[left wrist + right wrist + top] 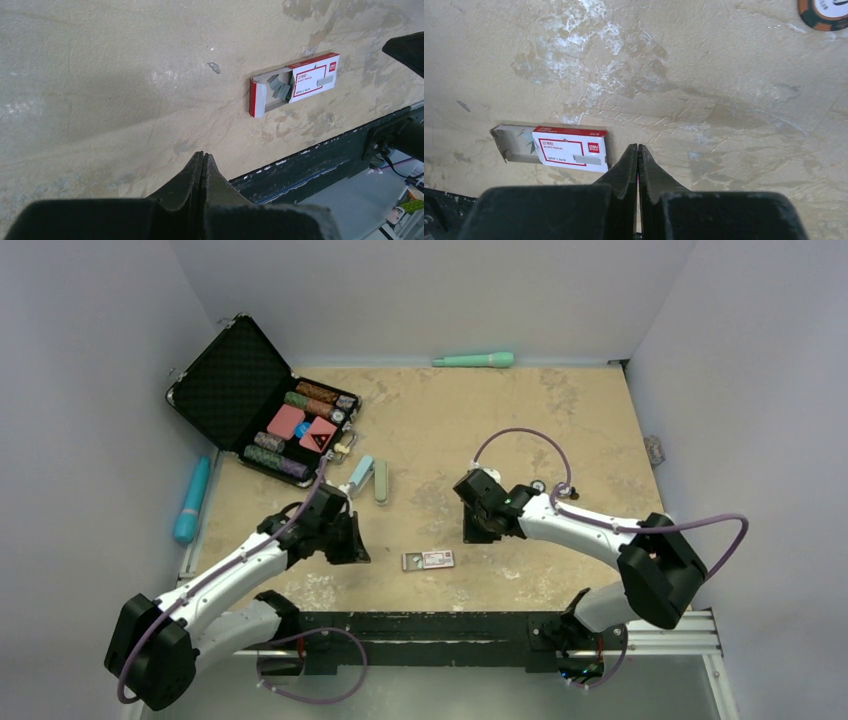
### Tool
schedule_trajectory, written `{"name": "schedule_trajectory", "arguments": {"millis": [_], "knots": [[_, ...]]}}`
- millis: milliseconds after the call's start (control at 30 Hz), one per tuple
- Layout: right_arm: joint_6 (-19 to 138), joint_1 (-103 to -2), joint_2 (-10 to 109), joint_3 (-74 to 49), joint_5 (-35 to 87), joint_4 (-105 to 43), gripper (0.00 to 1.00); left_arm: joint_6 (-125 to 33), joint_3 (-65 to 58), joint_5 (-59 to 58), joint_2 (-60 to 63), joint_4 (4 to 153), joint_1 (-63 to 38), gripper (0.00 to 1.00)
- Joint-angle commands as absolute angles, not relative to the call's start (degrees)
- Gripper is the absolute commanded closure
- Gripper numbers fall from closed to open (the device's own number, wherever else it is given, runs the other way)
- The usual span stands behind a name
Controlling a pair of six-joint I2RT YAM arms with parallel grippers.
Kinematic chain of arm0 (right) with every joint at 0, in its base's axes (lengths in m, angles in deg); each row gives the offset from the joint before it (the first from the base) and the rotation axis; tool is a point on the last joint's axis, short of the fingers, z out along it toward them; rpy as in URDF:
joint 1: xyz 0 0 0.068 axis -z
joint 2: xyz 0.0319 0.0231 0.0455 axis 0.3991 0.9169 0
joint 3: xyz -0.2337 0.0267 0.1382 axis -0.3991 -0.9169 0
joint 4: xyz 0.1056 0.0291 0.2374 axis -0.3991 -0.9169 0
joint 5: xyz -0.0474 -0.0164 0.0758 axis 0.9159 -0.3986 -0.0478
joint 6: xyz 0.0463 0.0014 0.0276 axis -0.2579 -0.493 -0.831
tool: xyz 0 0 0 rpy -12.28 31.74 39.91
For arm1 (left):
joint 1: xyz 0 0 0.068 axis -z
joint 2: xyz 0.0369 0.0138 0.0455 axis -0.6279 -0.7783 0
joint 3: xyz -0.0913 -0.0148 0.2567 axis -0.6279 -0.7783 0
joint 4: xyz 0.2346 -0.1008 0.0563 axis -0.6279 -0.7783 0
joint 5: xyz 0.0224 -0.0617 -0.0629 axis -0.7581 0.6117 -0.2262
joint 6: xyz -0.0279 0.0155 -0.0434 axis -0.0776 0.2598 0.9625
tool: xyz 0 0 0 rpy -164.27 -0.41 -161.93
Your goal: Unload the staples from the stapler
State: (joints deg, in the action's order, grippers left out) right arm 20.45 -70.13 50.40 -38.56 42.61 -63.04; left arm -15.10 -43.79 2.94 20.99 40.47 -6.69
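Nearest, at the table's near edge, is the black rail [450,625] that carries both arm bases. Just beyond it, about in the middle, a small red and white staple box [295,82] lies flat on the table [520,430]. Its tray is pulled partly out, and some grey staple strips lie loose in the open end.

The left gripper [202,154] is to the left of this box and the right gripper [638,146] to the right of it. Both hang low over the table. Each has its jaws pressed together with nothing between them, and neither touches the box.

A little farther, behind the left gripper, lies what I take for the stapler [370,480], a small pale blue and green thing. It seems to be folded open into two arms, lying side by side. No gripper is near enough to touch it.

Farther left stands an open black case [225,380] with poker chips and cards, and a blue tube [192,500] lies at the left edge. A teal tube [473,360] rests at the far wall.

In my judgement the stapler is already opened. The pictures are too small to show whether staples are left in its channel. They also do not show whether the strips in the box came from it. If some remain, taking them out and putting them down is what is left.
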Motion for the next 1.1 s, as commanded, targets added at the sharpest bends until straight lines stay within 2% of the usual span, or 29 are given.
{"name": "schedule_trajectory", "arguments": {"millis": [0, 600, 1067], "knots": [[23.82, -70.88, 50.35, -40.59, 38.95, -56.67, 1.0, -14.36, -44.6, 5.55, 17.9, 48.57, -6.68, 1.0], [26.73, -72.87, 54.88, -41.61, 35.92, -54.4, 1.0, -14.7, -44.74, 7.77, 5.28, 56.19, -5.79, 1.0], [27.37, -72.91, 57.99, -39.71, 35.94, -54.65, 1.0, -14.97, -43.8, 9.11, 0.55, 58.63, -5.65, 1.0]]}}
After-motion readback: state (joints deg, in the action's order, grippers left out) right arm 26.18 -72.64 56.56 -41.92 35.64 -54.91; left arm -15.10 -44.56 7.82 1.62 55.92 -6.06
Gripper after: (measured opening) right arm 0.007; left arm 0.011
